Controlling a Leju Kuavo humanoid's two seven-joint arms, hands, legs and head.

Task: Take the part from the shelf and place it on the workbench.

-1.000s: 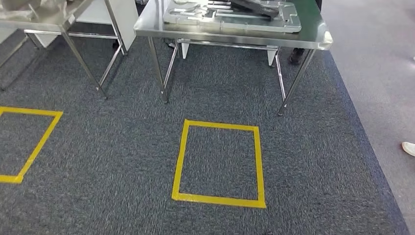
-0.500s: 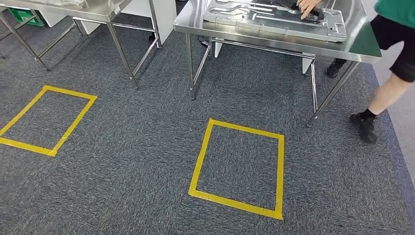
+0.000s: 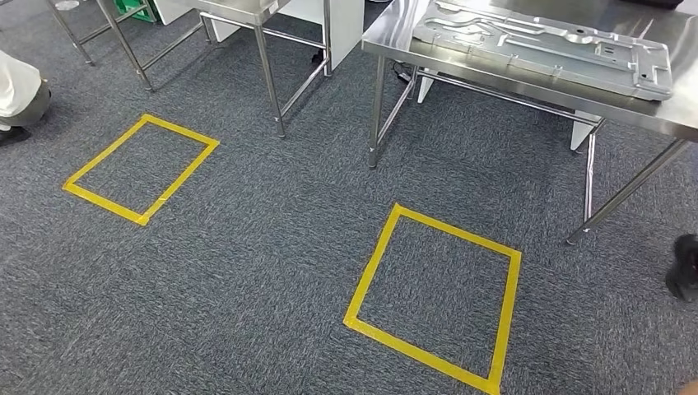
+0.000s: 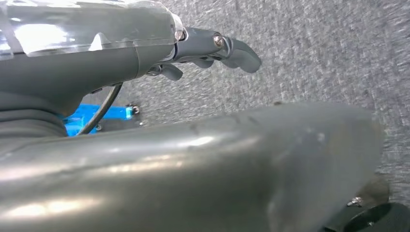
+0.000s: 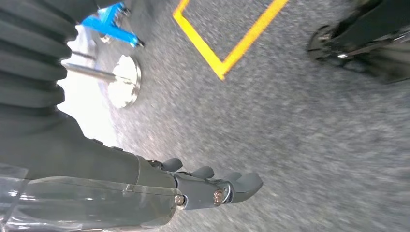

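Note:
A large grey stamped metal plate (image 3: 543, 41) lies flat on the steel workbench (image 3: 393, 37) at the upper right of the head view. My left hand (image 4: 212, 48) hangs over the grey carpet and holds nothing, its dark fingers slightly bent. My right hand (image 5: 212, 186) also hangs above the carpet, fingers stretched out and apart, with nothing in it. Both hands are far from the workbench.
Two yellow tape squares mark the carpet, one in front of the workbench (image 3: 436, 296) and one further left (image 3: 140, 169). A second steel table (image 3: 247, 8) stands at the back left. A person's dark shoe (image 3: 683, 267) is at the right edge, and another person (image 3: 16, 95) at the left edge.
The whole view has swung, so the workbench and squares sit further right. The person who reached onto the plate has stepped away, and the black object on it is gone.

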